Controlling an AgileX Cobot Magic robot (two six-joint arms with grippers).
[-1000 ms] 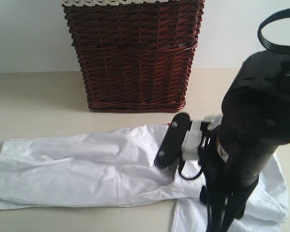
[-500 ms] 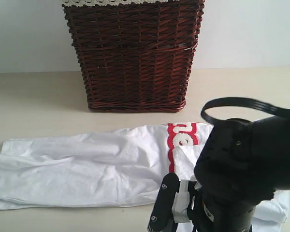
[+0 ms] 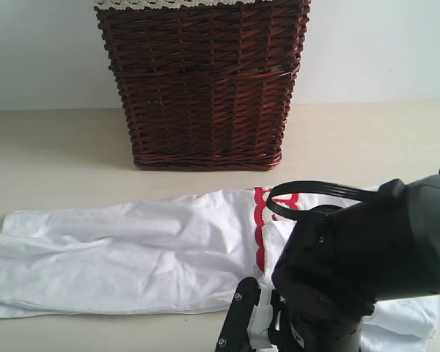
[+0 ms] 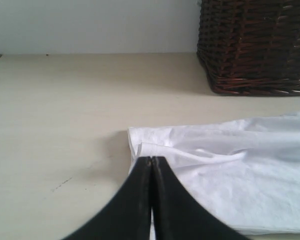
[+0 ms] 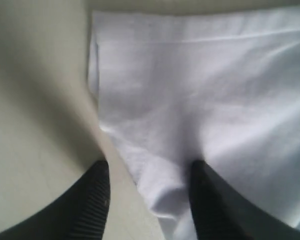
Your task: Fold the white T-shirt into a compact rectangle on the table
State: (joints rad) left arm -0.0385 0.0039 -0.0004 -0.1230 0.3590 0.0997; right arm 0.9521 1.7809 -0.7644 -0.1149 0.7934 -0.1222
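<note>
Black ribbed tool (image 5: 150, 172), looped cable (image 3: 315, 186)

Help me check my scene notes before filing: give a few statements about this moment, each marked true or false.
1. The white T-shirt lies on the table in front of the wicker basket. True.
2. The shirt touches the basket. False: a strip of bare table shows between them.
3. The left jaws stand wide open. False: they are pressed together, close to one end of the shirt.
4. The right jaws stand apart over an edge of the shirt. True.
5. Red trim shows on the shirt. True.
</note>
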